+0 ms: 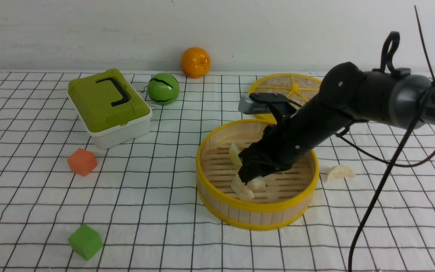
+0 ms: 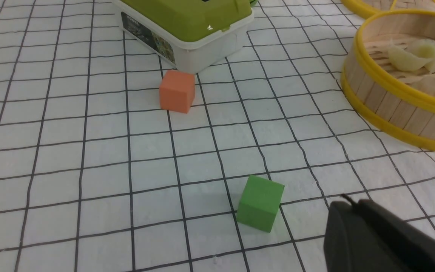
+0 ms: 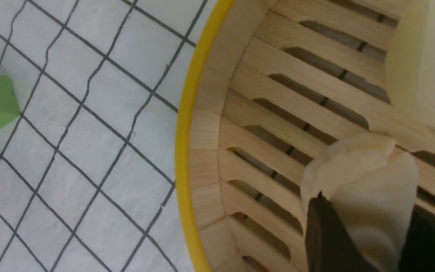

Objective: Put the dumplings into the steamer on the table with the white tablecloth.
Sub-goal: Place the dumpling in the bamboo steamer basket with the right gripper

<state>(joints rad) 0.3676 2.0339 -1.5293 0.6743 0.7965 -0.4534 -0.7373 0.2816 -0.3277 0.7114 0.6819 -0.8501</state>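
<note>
The steamer (image 1: 217,193) stands on the white tablecloth (image 1: 145,189) right of the middle. My right gripper (image 1: 250,176) reaches down inside it, shut on a cream-white dumpling (image 3: 368,177) just above the slatted floor. That dumpling shows under the fingers in the front view (image 1: 242,189). A pale green dumpling (image 1: 235,153) leans on the floor beside it and shows in the right wrist view (image 3: 425,64). One cream dumpling (image 1: 339,172) lies on the cloth right of the steamer. My left gripper (image 2: 347,202) is shut and empty, raised at the near left, beside the green cube (image 2: 259,202).
The woven lid (image 1: 285,85) lies behind the steamer. A green-lidded box (image 1: 108,105), a green ball (image 1: 163,88) and an orange (image 1: 195,62) stand at the back left. An orange cube (image 1: 82,161) and the green cube (image 1: 85,241) sit on the left.
</note>
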